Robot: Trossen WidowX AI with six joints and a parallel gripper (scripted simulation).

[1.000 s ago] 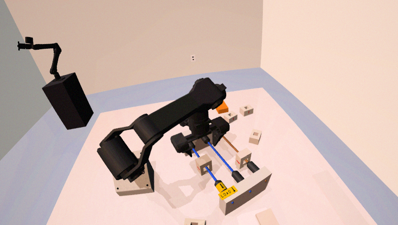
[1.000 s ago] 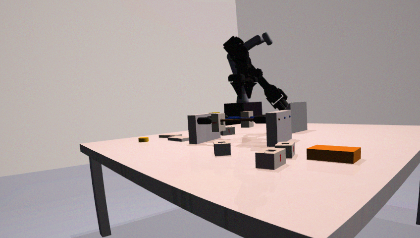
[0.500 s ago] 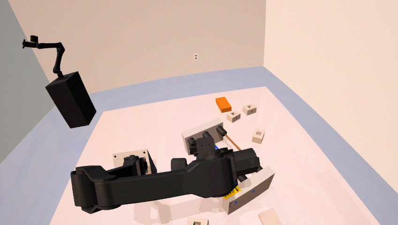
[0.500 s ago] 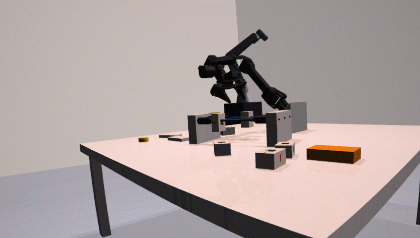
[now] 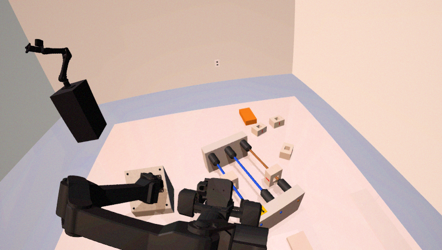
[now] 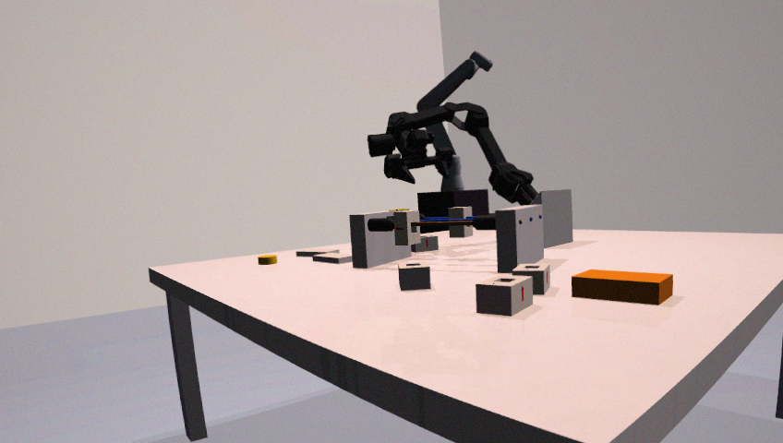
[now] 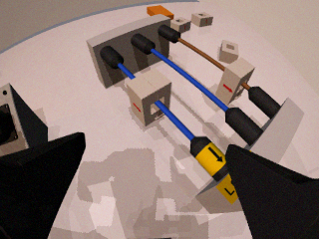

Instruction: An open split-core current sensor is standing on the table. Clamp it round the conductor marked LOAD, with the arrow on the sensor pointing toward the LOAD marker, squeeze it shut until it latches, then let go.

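Where the end effector (image 5: 219, 208) (image 6: 428, 177) (image 7: 158, 146) intrudes, the LOAD marker (image 5: 263, 210) (image 6: 400, 209) (image 7: 227, 190) partly hidden.

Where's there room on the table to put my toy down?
Try the bare patch in front of the orange block, toward the exterior camera. It's crowded around the three wires and under the open gripper.

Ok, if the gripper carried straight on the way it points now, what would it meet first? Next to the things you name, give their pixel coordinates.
Probably the sensor (image 5: 230, 177) (image 6: 460, 230) (image 7: 151, 82) around the LOAD conductor (image 5: 238, 192) (image 7: 176, 123), or that conductor just beside it. The open gripper (image 5: 218, 205) (image 6: 428, 177) (image 7: 158, 146) is tilted, so depth leaves the order unclear.
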